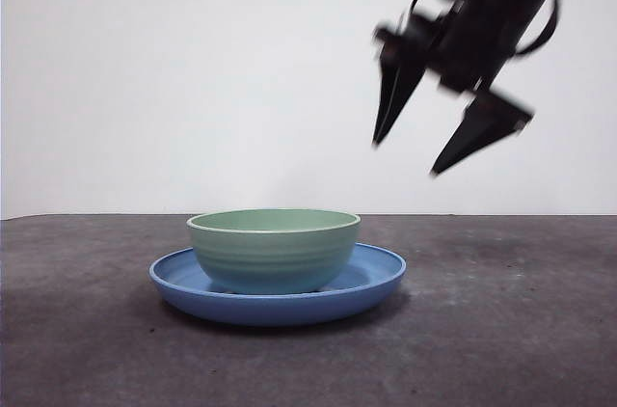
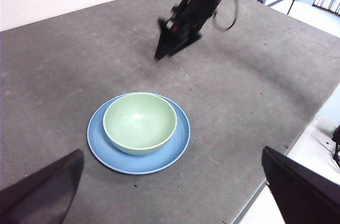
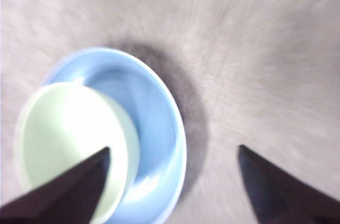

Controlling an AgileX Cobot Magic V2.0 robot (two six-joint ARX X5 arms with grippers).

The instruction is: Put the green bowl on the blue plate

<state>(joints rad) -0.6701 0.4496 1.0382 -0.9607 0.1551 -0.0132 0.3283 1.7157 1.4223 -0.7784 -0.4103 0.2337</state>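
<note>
Mint-green ridged ceramic bowl (image 1: 274, 250) already sits inside your wide glossy blue plate (image 1: 371, 284) on the grey tabletop (image 1: 501, 330). Your right gripper (image 1: 451, 137) hangs released above, empty; swinging it low could knock the bowl. Left gripper (image 2: 170, 192) waits, spread.

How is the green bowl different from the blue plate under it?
The green bowl is pale mint green with ridges around its outside; the blue plate is glossy blue and smooth. The bowl is deep and narrow; the plate is shallow and much wider. The bowl sits on the plate; the plate rests on the table. Both are round.
</note>
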